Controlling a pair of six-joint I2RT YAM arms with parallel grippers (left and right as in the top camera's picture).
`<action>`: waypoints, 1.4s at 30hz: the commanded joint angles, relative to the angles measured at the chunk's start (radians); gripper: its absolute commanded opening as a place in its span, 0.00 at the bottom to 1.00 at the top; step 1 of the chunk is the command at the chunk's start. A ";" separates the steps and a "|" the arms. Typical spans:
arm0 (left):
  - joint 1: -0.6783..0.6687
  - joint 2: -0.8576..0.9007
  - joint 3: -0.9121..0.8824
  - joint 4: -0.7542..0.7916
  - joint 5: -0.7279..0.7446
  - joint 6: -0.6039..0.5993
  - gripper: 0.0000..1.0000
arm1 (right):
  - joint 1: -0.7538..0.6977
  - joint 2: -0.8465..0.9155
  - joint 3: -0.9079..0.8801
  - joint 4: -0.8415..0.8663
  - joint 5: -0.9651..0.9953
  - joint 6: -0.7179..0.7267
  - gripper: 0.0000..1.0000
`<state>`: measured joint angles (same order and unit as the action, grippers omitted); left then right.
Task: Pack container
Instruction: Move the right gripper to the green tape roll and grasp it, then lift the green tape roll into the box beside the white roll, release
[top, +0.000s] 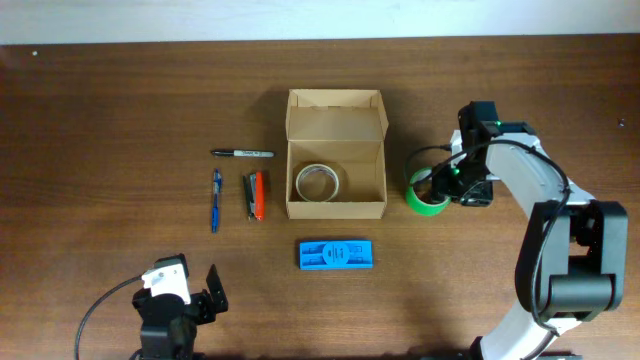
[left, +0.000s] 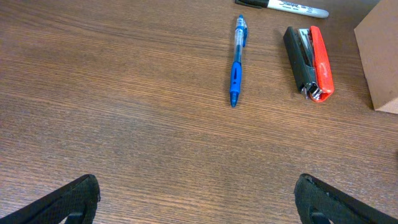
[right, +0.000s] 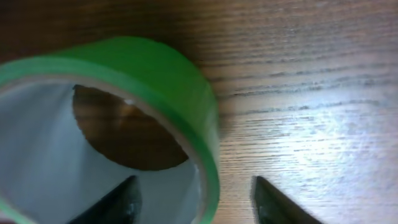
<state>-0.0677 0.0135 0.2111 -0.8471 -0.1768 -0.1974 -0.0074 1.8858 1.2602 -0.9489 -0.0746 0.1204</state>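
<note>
The container (top: 335, 209) is an open tan cardboard box at the table's middle, its flap lid standing at the back. A clear tape roll (top: 318, 182) lies inside it. A corner of the box shows in the left wrist view (left: 379, 56). A green tape roll (top: 425, 200) lies right of the box. My right gripper (top: 447, 183) is open and straddles the roll's wall (right: 168, 74), one finger inside and one outside (right: 194, 186). My left gripper (top: 195, 280) is open and empty near the front edge (left: 198, 193).
Left of the box lie a black marker (top: 242, 154) (left: 283, 6), a blue pen (top: 215, 198) (left: 237, 62) and a black-and-orange stapler (top: 255, 195) (left: 309, 62). A flat blue plastic case (top: 336, 254) lies in front of the box.
</note>
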 joint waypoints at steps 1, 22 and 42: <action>0.005 -0.008 -0.009 0.002 -0.007 0.020 1.00 | 0.001 0.002 -0.021 0.018 0.023 0.021 0.40; 0.005 -0.008 -0.009 0.002 -0.007 0.020 0.99 | 0.049 -0.149 0.283 -0.103 0.011 -0.232 0.03; 0.005 -0.008 -0.009 0.002 -0.007 0.020 0.99 | 0.439 -0.118 0.440 -0.086 -0.101 -1.115 0.04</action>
<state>-0.0677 0.0135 0.2111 -0.8471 -0.1768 -0.1974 0.4267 1.7367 1.6985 -1.0584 -0.1787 -0.8921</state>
